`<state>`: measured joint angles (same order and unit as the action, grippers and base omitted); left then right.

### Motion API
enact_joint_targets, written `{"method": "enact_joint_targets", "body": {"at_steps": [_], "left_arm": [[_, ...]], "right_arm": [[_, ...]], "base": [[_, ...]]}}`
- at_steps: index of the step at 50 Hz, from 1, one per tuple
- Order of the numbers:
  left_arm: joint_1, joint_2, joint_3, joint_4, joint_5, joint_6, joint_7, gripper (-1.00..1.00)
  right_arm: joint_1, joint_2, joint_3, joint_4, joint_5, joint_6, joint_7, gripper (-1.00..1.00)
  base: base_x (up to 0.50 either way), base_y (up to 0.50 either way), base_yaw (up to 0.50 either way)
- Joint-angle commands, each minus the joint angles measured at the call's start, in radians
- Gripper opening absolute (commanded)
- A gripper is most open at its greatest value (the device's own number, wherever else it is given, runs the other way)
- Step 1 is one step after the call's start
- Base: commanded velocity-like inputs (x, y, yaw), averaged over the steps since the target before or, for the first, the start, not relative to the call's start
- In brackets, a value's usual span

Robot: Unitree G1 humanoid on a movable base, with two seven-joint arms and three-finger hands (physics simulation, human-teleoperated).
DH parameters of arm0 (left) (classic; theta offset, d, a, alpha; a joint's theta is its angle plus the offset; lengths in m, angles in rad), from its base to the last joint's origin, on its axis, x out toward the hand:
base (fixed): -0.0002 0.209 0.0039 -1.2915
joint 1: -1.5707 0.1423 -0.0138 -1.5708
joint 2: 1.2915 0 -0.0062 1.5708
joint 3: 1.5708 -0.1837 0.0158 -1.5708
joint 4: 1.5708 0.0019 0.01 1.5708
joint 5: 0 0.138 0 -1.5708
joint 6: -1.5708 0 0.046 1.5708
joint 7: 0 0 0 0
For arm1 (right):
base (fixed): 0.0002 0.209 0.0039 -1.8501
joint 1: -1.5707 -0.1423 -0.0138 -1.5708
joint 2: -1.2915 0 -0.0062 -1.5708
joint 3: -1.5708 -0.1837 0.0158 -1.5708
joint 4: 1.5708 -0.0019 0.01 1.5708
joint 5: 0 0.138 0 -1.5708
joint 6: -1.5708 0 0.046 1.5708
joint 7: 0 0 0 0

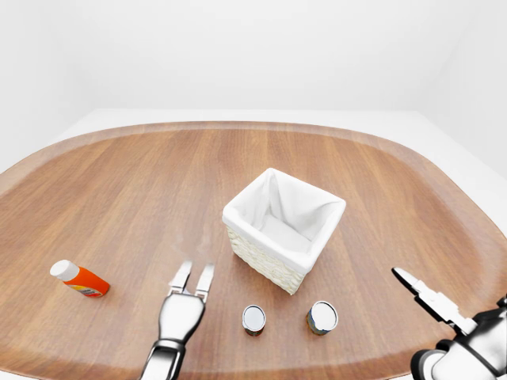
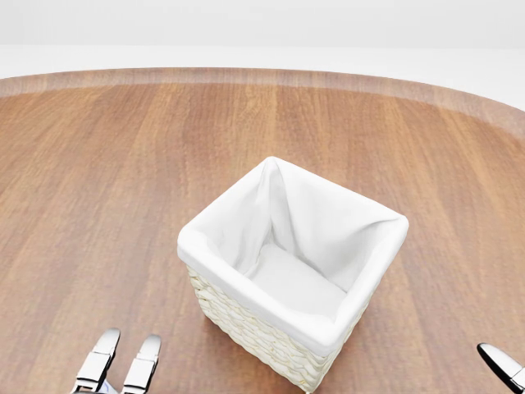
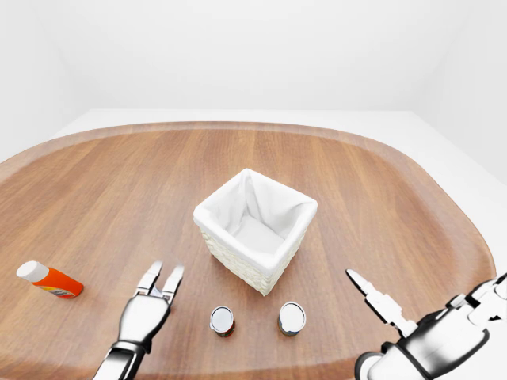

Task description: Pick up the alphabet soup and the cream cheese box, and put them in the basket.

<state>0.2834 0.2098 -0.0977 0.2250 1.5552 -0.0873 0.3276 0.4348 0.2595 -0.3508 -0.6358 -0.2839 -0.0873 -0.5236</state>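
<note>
The wicker basket [image 1: 263, 242] with a white cloth liner stands mid-table, nothing inside it. Two small cans stand below it in the left-eye view, one [image 1: 253, 319] on the left and one [image 1: 322, 317] on the right; their labels do not show, so I cannot tell which is the alphabet soup. The cream cheese box is partly in view between the fingers of my left hand. My left hand [image 1: 196, 271] hovers open, fingers stretched out, left of the cans and touching nothing. My right hand [image 3: 424, 332] is at the lower right, open, one long finger [image 3: 372, 297] pointing up-left, well away from the cans.
An orange bottle with a white cap [image 1: 79, 279] lies on its side at the far left. The round wooden table [image 1: 142, 182] spreads wide around the basket; its near edge runs just below the cans and hands.
</note>
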Motion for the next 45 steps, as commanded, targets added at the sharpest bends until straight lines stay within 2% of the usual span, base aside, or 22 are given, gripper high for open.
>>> {"method": "enact_joint_targets", "body": {"at_steps": [1,10,20,36,45], "left_arm": [[-0.066,0.009,-0.016,0.148,-0.014,0.0,0.062,1.0],[-0.102,0.018,-0.019,0.232,-0.037,0.0,0.103,1.0],[-0.114,0.024,-0.025,0.26,-0.048,0.0,0.106,1.0],[-0.211,0.024,-0.044,0.479,-0.077,0.0,0.196,1.0],[-0.259,0.032,-0.055,0.583,-0.095,0.0,0.196,1.0]], "right_arm": [[0.0,0.001,0.001,0.0,-0.002,0.0,0.0,1.0],[0.002,0.0,0.004,0.0,-0.004,0.0,0.0,1.0],[0.0,-0.002,0.004,0.006,-0.004,0.0,0.0,1.0],[0.001,-0.001,0.006,-0.001,-0.007,0.0,0.0,1.0],[0.0,-0.004,0.006,0.007,-0.005,0.0,0.0,1.0]], "base": [[0.0,0.0,0.0],[0.0,0.0,0.0],[0.0,0.0,0.0],[0.0,0.0,0.0],[0.0,0.0,0.0]]}}
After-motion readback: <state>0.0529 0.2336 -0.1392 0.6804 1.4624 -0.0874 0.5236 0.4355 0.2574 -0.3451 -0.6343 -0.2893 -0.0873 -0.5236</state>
